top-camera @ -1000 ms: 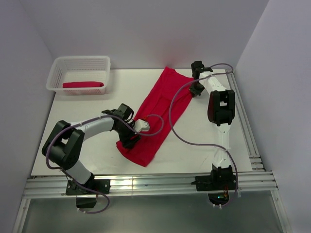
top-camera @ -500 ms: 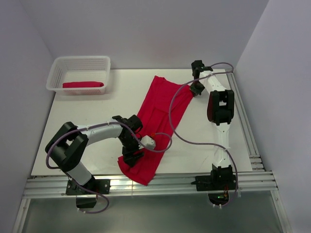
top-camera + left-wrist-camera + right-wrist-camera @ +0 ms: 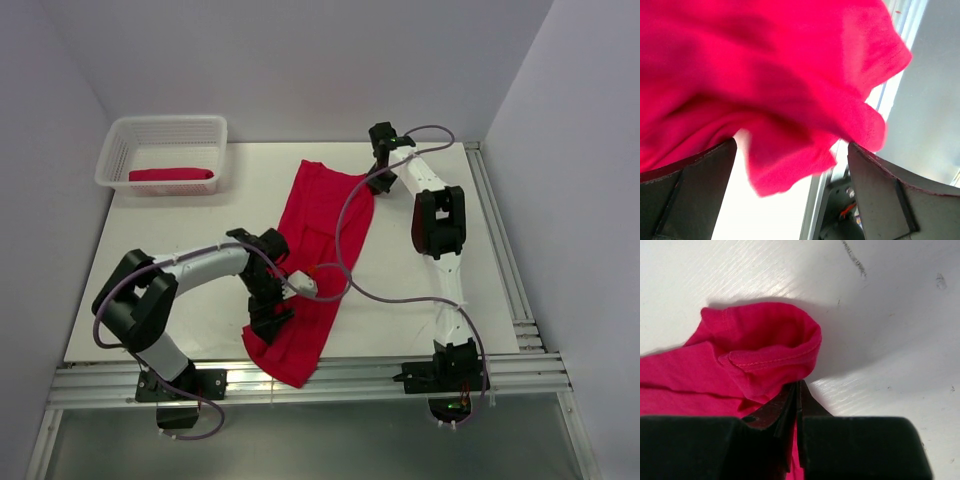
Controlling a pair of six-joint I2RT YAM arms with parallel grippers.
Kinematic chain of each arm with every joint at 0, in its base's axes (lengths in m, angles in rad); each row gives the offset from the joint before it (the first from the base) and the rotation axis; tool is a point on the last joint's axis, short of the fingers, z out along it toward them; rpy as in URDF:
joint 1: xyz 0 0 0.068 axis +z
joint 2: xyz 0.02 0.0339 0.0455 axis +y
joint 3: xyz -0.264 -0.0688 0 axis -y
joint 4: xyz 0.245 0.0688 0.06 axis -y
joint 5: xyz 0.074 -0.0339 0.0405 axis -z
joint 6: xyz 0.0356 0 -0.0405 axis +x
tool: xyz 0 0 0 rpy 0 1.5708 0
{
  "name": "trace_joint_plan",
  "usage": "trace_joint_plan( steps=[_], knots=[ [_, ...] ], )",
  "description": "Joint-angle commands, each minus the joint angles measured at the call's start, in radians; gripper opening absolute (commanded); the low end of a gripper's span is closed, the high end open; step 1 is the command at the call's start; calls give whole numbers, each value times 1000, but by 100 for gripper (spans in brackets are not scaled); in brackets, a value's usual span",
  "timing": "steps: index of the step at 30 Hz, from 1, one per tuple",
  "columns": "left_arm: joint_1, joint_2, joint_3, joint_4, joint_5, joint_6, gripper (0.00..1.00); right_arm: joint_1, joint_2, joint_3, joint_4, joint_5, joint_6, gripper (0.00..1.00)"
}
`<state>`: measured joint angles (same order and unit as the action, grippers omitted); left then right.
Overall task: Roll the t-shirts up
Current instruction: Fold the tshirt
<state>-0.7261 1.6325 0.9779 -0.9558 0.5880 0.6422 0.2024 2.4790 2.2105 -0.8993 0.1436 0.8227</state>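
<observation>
**Left tool lets go as the t-shirt is drawn toward the near edge**

The red t-shirt [image 3: 320,240] is laid out lengthwise on the desk [image 3: 160,220], slanting from the far centre to the near edge. Its near end is seen past the desk edge, over the metal rails. Compared with a second ago, the whole garment has been shifted leftward and nearer.

The left tool [image 3: 268,318] has just been opened: its jaws are spread wide, and the near hem is seen lying loose between them in the wrist view, no longer pinched. The right tool [image 3: 797,385] is kept closed on a hemmed far corner of the t-shirt, with the cloth bunched just ahead of the tips.

A second t-shirt [image 3: 170,174] is lying as a compact bundle in the white lattice basket [image 3: 160,122] at the far left.

The straightening pull is judged to be finished, though no roll has been started. The overhanging end may need to be drawn back onto the desk first.
</observation>
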Motion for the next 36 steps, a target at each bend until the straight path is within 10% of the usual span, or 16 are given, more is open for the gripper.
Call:
trace_joint_plan(
  steps=[1, 10, 17, 25, 36],
  knots=[
    [150, -65, 111, -157, -1, 97, 100, -30, -41, -1, 17, 27, -2, 10],
    [359, -111, 169, -380, -33, 268, 100, -61, -104, -25, 49, -2, -63, 18],
    [401, -41, 347, -55, -41, -45, 100, -61, -409, -368, 264, -62, -112, 38],
    [452, 401, 798, 129, 116, -257, 99, -29, -592, -656, 361, -124, -62, 49],
    [458, 713, 1012, 444, 61, -509, 100, 17, -503, -741, 445, -94, -5, 49]
  ],
)
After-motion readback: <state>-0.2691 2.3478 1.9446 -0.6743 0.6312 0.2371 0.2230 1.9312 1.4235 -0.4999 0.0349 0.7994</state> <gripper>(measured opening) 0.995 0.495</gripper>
